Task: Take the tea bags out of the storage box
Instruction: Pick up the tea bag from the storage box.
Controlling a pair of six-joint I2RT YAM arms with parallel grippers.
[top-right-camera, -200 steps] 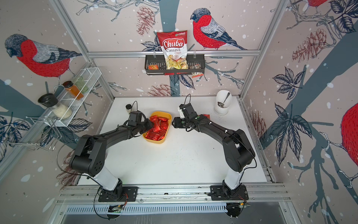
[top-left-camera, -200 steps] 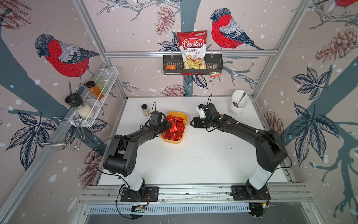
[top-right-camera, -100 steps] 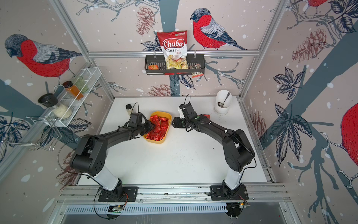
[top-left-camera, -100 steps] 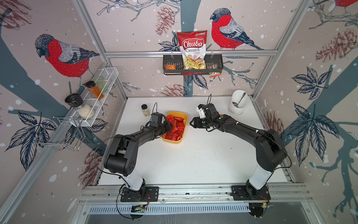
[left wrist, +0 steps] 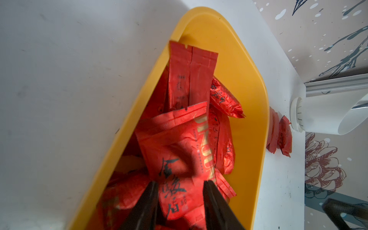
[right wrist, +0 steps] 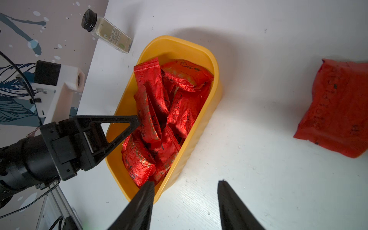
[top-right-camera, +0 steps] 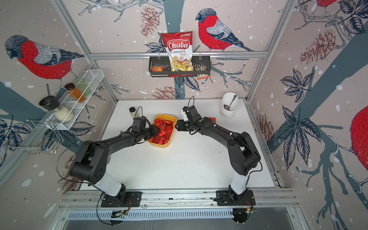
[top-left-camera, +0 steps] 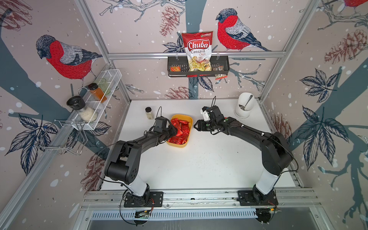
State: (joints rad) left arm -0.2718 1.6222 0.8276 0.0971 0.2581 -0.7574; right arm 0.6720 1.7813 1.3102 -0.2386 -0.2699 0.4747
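A: Counts, quick.

B: One storage box (top-left-camera: 177, 145), yellow and lidless. The tea bags (right wrist: 179, 111) inside are heaped and overlapping. About nine show in the right wrist view, but I can't tell the exact number. Loose tea bags (left wrist: 284, 137) lie on the worktop (top-left-camera: 199, 163): two at least, overlapped. Also one seasoning bottle (top-left-camera: 149, 113), one white cup (top-left-camera: 242, 108) with one spoon in it, and two arms.

A: Where's the box?

B: Rear-middle of the worktop, between the two claws. The loose tea bags are beyond its right side, near the white cup.

A: Edges and room?

B: The bottle stands close to the left rear edge and the cup sits in the right rear corner by the frame post. The left arm reaches in over the box's left wall. A wide stretch of bare white worktop runs from the box forward to the arm bases. The strip between the box and the cup is narrower, with the right arm over it.

A: Left claw?

B: The left claw (left wrist: 180, 181) is down in the pile, part open. Its fingers sit on either side of the top tea bag, and one tip touches a bag standing on edge. I can't tell whether it's actually clamped.

A: Right?

B: The right claw (right wrist: 186, 181) is spread wide with nothing between its fingers. It hangs just beside the box's right wall, and I can't tell if it touches.
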